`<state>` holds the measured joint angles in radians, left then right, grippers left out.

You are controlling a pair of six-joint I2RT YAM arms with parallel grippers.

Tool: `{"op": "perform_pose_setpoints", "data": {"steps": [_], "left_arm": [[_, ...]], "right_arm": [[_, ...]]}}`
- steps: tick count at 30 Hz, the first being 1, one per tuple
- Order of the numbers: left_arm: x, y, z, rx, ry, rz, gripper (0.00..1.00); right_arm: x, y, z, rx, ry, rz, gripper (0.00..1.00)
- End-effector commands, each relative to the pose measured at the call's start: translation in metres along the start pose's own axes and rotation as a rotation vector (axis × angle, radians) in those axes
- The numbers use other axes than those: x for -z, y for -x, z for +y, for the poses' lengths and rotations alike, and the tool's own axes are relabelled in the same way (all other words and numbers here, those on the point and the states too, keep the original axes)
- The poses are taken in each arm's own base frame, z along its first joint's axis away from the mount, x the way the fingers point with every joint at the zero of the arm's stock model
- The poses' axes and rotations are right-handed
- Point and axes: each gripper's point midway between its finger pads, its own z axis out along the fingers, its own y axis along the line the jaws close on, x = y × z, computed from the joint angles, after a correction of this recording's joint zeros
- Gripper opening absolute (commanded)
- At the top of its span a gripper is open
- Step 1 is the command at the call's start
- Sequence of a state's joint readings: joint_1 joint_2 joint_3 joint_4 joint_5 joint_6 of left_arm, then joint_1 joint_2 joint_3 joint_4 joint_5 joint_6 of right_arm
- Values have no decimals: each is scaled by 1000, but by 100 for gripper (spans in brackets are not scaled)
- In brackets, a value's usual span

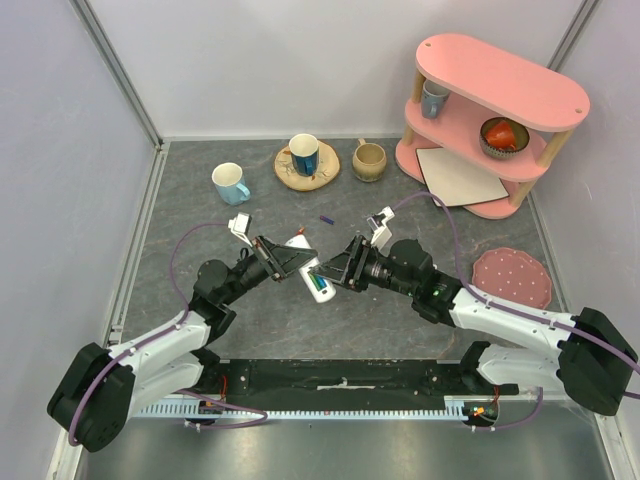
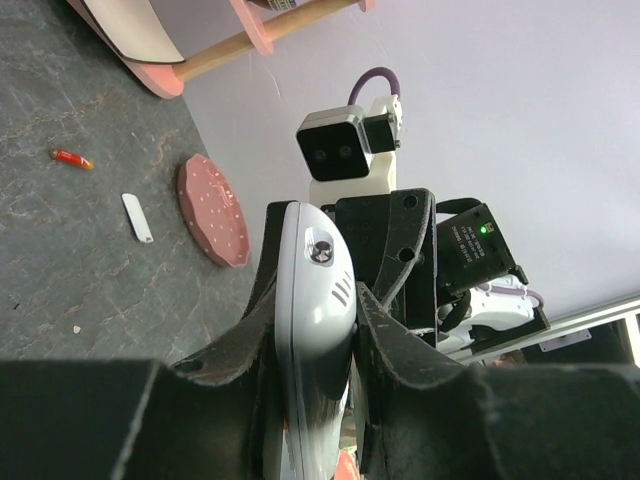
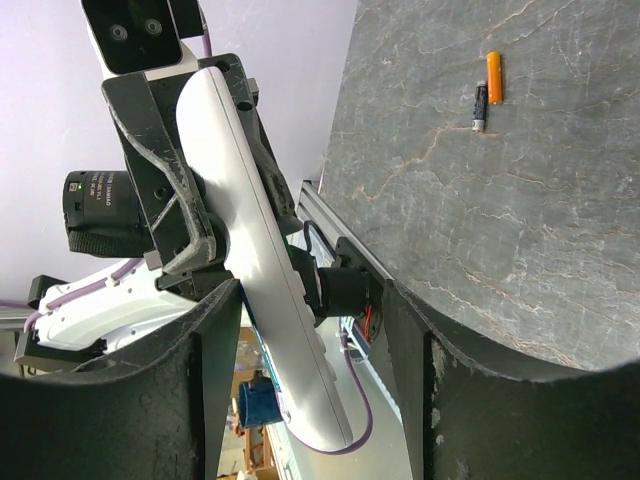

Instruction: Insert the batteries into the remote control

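Note:
My left gripper (image 1: pixel 290 262) is shut on the white remote control (image 1: pixel 318 283) and holds it above the table's middle. In the left wrist view the remote control (image 2: pixel 315 270) sits edge-on between both dark fingers (image 2: pixel 395 330). My right gripper (image 3: pixel 312 305) is open, and its fingers straddle the free end of the remote control (image 3: pixel 265 260), with a gap on the right side. An orange battery (image 3: pixel 494 77) and a dark one (image 3: pixel 481 107) lie on the table. One small battery (image 1: pixel 325 218) shows beyond the grippers. A red battery (image 2: pixel 72 158) lies on the table too.
A small white flat piece (image 2: pixel 138 216) lies beside a pink coaster (image 2: pixel 212 208). At the back stand a light blue mug (image 1: pixel 231 183), a cup on a saucer (image 1: pixel 304 158) and a beige mug (image 1: pixel 368 160). A pink shelf (image 1: pixel 495 120) is at the back right.

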<state>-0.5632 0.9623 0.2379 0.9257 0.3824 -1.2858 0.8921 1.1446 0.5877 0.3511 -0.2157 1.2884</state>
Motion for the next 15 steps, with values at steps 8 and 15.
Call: {"op": "perform_pose_setpoints", "data": {"steps": [8, 15], "left_arm": [[-7, 17, -42, -77, -140, -45, 2], [-5, 8, -28, -46, -97, -5, 2]], "right_arm": [[3, -2, -2, 33, -33, 28, 75], [4, 11, 24, 154, 20, 12, 77]]}}
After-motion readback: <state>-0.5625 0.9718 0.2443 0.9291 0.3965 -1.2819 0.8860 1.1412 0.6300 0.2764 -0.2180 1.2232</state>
